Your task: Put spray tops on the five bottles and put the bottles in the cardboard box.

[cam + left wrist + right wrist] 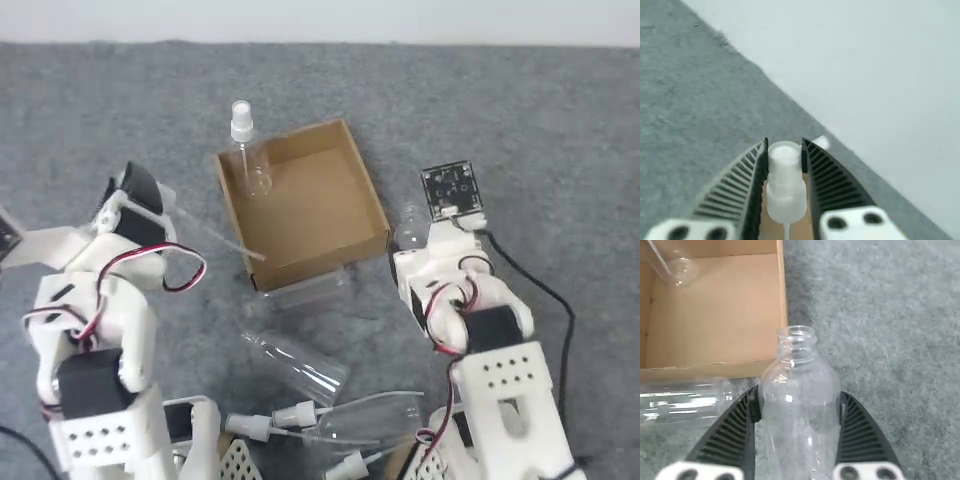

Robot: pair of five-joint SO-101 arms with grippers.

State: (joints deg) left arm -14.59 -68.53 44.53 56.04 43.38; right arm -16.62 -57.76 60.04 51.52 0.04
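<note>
My left gripper (784, 148) is shut on a white spray top (785, 187); in the high view it is held left of the cardboard box (300, 205), its thin tube (225, 238) slanting toward the box's near wall. My right gripper (799, 405) is shut on a clear open-necked bottle (797, 375), upright just off the box's right corner (408, 222). One bottle with a spray top (243, 145) stands in the box's far left corner.
Three clear bottles lie on the grey carpet in front of the box (310, 287) (297, 365) (375, 415). Loose spray tops (265, 426) (345, 466) lie near the arm bases. The carpet to the right of the box is bare.
</note>
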